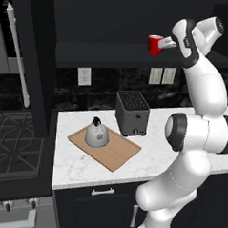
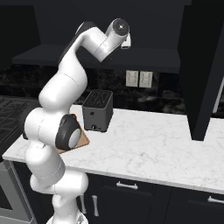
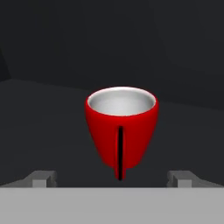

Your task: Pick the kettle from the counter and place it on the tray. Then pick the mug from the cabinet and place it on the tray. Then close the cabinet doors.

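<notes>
On the cabinet shelf (image 1: 105, 55), the mug (image 3: 121, 129) stands upright, its handle turned toward the gripper (image 3: 111, 177), whose fingers are spread wide and hold nothing. The kettle (image 1: 96, 133) sits already on the tray (image 1: 104, 147), so the mug step is in hand. Next, the hand probably needs to advance until the fingers stand at both sides of the mug, then close.

Dark kitchen here: black backsplash (image 1: 113, 82) carrying white wall outlets (image 1: 84, 76), a black toaster (image 1: 132, 113) below them, black stove grates (image 1: 14, 138) at nine o'clock, dark drawers (image 2: 144, 192) underneath.
</notes>
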